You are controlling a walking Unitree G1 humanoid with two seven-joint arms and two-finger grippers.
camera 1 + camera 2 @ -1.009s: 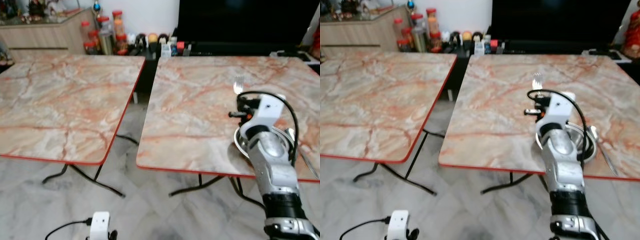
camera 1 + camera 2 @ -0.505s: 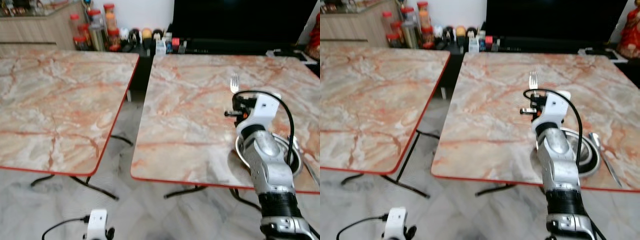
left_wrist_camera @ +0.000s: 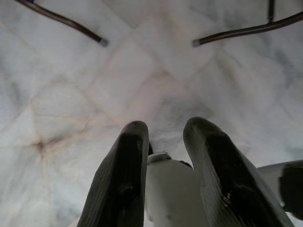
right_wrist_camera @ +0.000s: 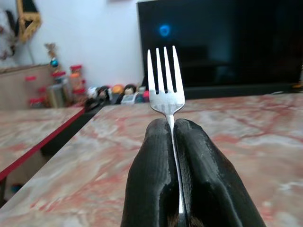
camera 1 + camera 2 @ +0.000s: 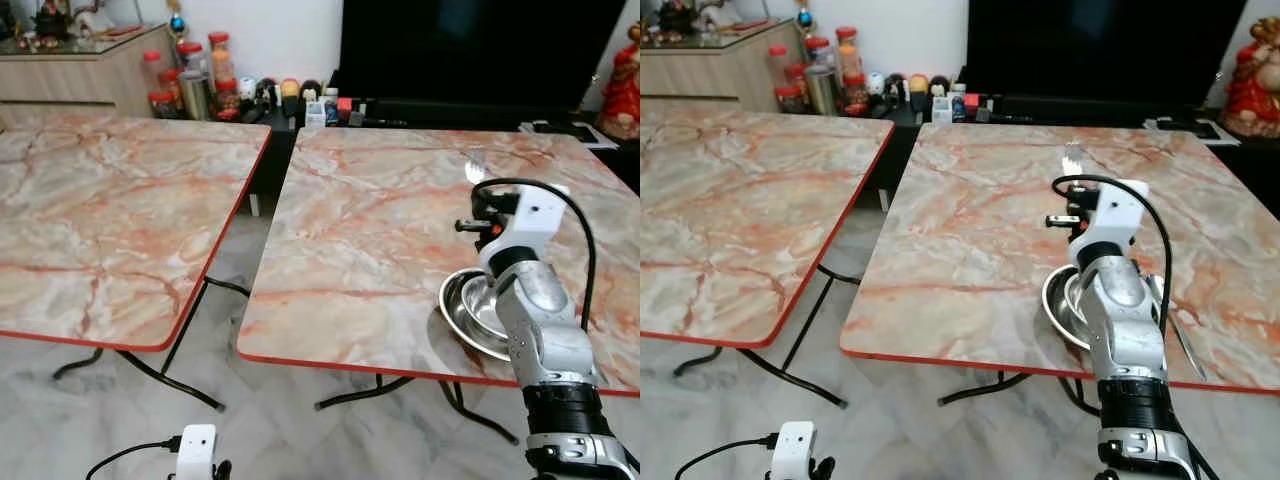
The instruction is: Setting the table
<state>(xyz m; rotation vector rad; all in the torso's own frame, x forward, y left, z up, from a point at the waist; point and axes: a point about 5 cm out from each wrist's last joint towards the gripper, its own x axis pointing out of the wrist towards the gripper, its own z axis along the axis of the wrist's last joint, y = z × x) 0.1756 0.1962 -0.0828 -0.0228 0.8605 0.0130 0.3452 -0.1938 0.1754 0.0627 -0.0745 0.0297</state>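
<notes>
My right gripper (image 4: 173, 124) is shut on a silver fork (image 4: 165, 80), whose tines point forward. In the eye views the fork (image 5: 1072, 160) is above the right marble table (image 5: 370, 220), past the middle towards its right side. A shiny steel bowl (image 5: 468, 308) sits near that table's front edge, partly hidden behind my right forearm. A long piece of cutlery (image 5: 1177, 335) lies on the table just right of the bowl. My left gripper (image 3: 163, 127) hangs idle and open above the floor.
A second marble table (image 5: 110, 200) stands to the left, across a narrow gap with folding legs (image 5: 190, 380) below. Behind the tables are a dark TV (image 5: 470, 50), jars and bottles (image 5: 210, 80), and a wooden cabinet (image 5: 70, 75). The floor is pale marble tile (image 5: 330, 440).
The whole view has shifted, so the camera has moved. My right arm still holds the fork about level over the right table. More of the bowl now shows left of my forearm.
</notes>
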